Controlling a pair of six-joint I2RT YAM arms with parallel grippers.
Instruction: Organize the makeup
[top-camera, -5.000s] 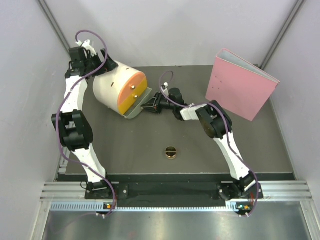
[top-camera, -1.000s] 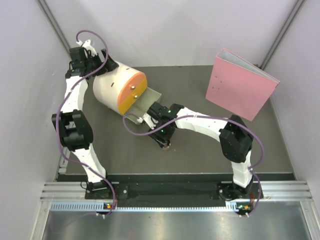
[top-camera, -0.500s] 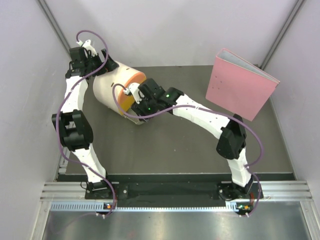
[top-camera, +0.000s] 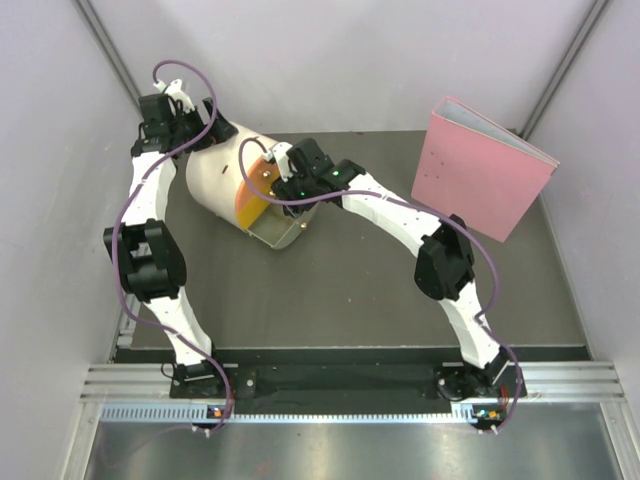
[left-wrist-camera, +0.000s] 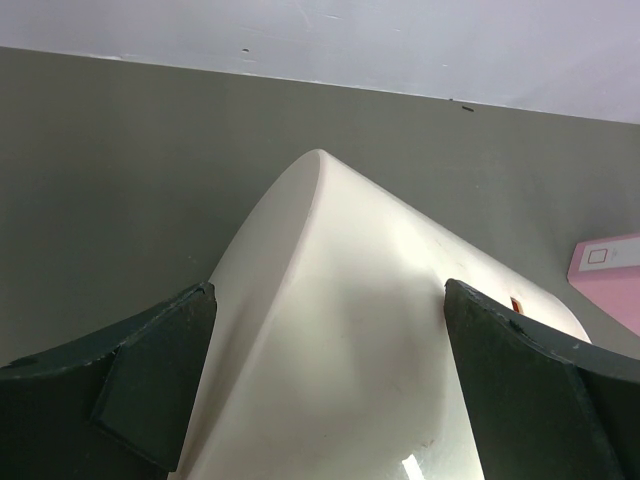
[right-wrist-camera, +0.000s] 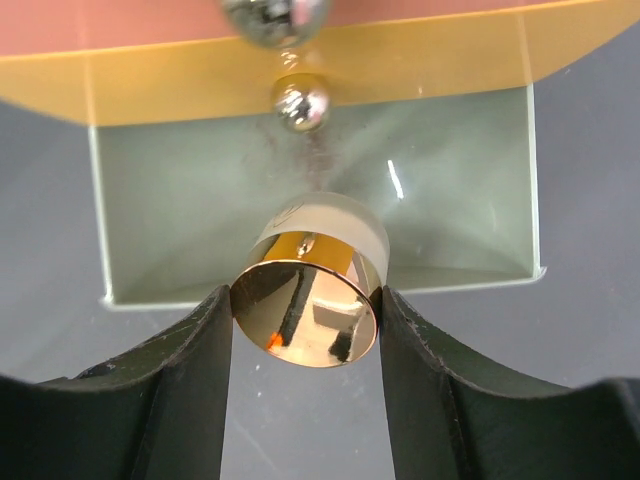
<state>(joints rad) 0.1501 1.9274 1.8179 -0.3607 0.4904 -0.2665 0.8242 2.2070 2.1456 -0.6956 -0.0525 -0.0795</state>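
My right gripper (right-wrist-camera: 305, 300) is shut on a round gold compact (right-wrist-camera: 305, 330), one finger pressed against each side of it. It hangs just in front of and above the pulled-out grey drawer tray (right-wrist-camera: 200, 230) of the cream cylindrical box. From above, the right gripper (top-camera: 283, 190) is over that tray (top-camera: 283, 233), against the box's orange-yellow front. My left gripper (left-wrist-camera: 328, 290) straddles the back of the cream box (left-wrist-camera: 340, 330), its wide-open fingers over the top. Other makeup is out of view.
A pink binder (top-camera: 480, 180) stands upright at the back right of the dark mat. The cream box (top-camera: 215, 180) lies on its side at the back left. Two metal knobs (right-wrist-camera: 300, 103) sit on the drawer front.
The right arm picked the gold compact up from the middle of the mat and carried it back and left to the open drawer. The left arm stayed put.
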